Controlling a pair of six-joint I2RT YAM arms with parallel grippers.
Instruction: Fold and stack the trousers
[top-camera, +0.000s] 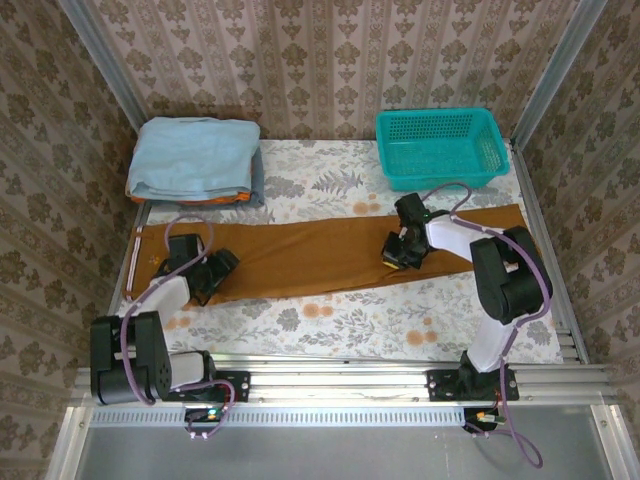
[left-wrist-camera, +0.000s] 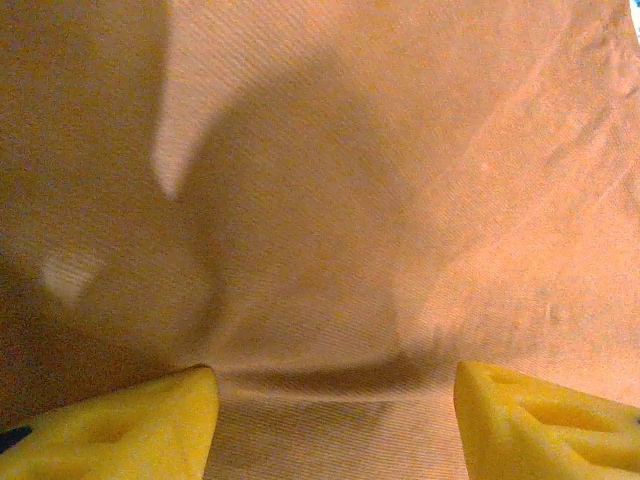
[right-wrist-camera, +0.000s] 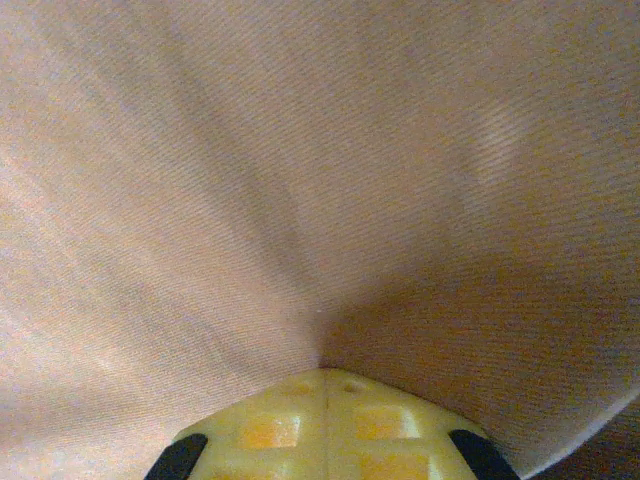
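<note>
The trousers (top-camera: 300, 258) lay as one long rust-brown band across the middle of the counter (top-camera: 330, 320). They reached almost from side to side and slanted a little toward the far right. Their pale striped waistband (top-camera: 137, 262) sat at the left end.

The left hand (top-camera: 207, 277) rested on the cloth near that end. Its yellow fingers (left-wrist-camera: 140, 430) were spread wide, with only flat cloth and a low wrinkle between them, gripping nothing. The right hand (top-camera: 393, 256) sat on the right half, fingers (right-wrist-camera: 330, 420) pressed together on a pinch of cloth, creases running to their tips.

The right arm (top-camera: 470, 240) covered part of the leg ends, and the pinch itself was hidden behind the fingertips.

The counter had a floral cover, and patterned wallpaper (top-camera: 330, 60) closed three sides. A folded blue garment (top-camera: 195, 158) lay far left, a teal basket (top-camera: 440, 148) far right.
</note>
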